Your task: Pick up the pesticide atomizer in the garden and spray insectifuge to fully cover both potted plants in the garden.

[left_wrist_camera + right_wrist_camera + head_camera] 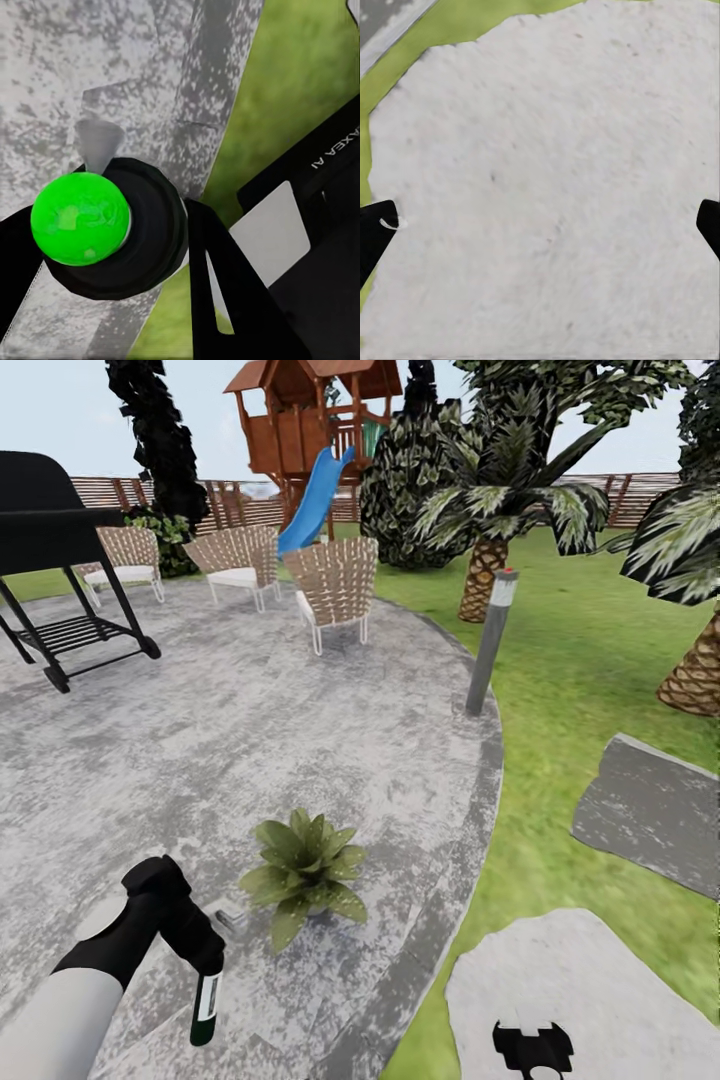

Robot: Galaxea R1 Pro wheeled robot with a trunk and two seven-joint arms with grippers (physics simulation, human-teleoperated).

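Where the round grey patio (250,740) meets the green lawn (570,660), pale stepping stones (590,990) lie in the grass, with a wooden fence (230,500), play tower (310,420), grill (45,530) and wicker chairs (335,585) behind. One potted plant (303,870) sits on the paving, olive leaves hiding its pot. The left gripper (205,960) clamps the pesticide atomizer (206,1005), dark with a white label, just beside the plant; the left wrist view shows its green end (79,217). The right gripper (533,1050), cut off, hangs spread over a stone (547,187).

atomizer (206,1005): dark bottle, held upright | potted plant (303,870): upright on patio (250,740)
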